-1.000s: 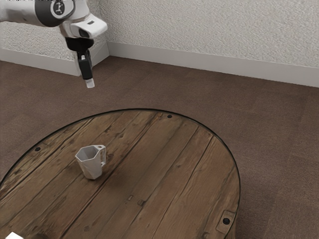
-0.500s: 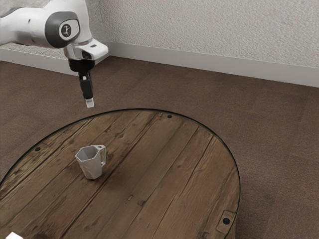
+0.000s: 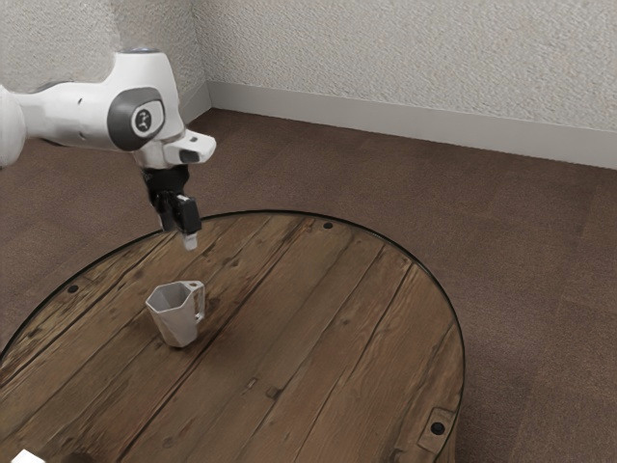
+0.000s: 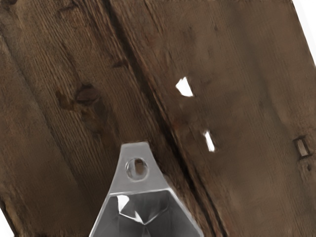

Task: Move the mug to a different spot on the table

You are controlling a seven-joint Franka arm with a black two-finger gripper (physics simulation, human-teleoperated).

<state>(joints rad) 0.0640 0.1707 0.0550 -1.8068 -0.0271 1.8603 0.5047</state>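
Weathered dark wood planks, bound by a thin black rim with bolt heads, make up the round desk (image 3: 337,338), which stands on a brown carpeted floor (image 3: 501,212) before a rough pale wall (image 3: 405,48) with a white baseboard (image 3: 415,121). Item one: mug (image 3: 176,313), pale grey-white with a faceted body, upright and open side up, on the desk's part toward the exterior view's left, well in from the rim, its handle on the side toward the exterior view's right. Item two: white arm (image 3: 87,111), entering from the exterior view's left, carrying the black tool (image 3: 189,241) pointed downward. The tool hangs in the air above the desk, higher than the mug and clear of it, holding nothing; whether it is set wide or narrow cannot be told from this side. From the wrist view: the mug (image 4: 143,207) lies just under the hand, its flat handle tab with a round hole showing against the desk (image 4: 59,74) boards.
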